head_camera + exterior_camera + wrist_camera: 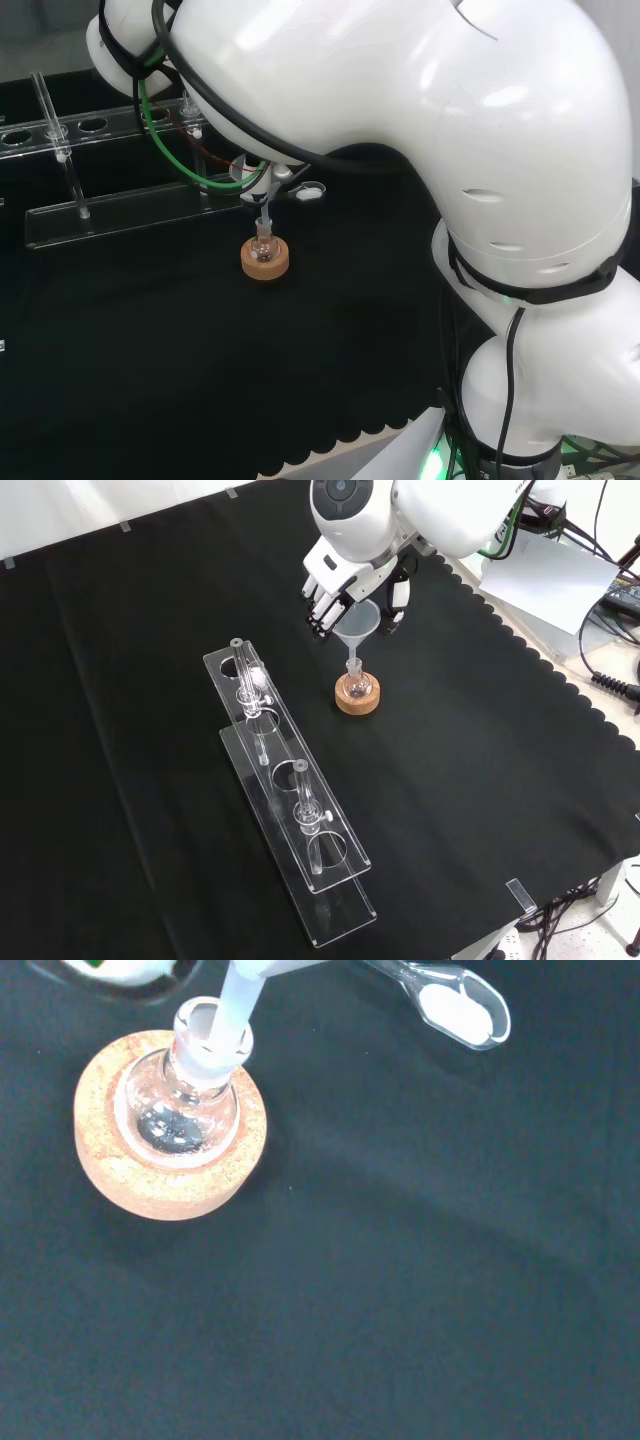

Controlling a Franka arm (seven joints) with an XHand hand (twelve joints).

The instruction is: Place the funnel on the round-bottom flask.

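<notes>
One clear funnel hangs in the hand, whose dark fingertips curl round the rim of its cone while the stem points straight down. The wrist view shows that stem already entering the neck of the round-bottom flask, which sits upright in its cork ring on the black-clothed counter. So the hand is closed on the funnel, and the placing looks nearly done; whether the cone has settled on the neck I cannot tell. Both pieces look thin-walled and light, stiff and smooth, so they would probably slip or chip rather than bend. The flask is small and only cradled by the ring, so a sideways nudge through the stem could tip it. The rim of the cone seems the sensible place to hold, since it leaves the stem free to go in. Letting go should probably be straight and gentle. Beside the flask, to the left in the front view, stands a clear rack with glass pieces in it, well apart from the work.
</notes>
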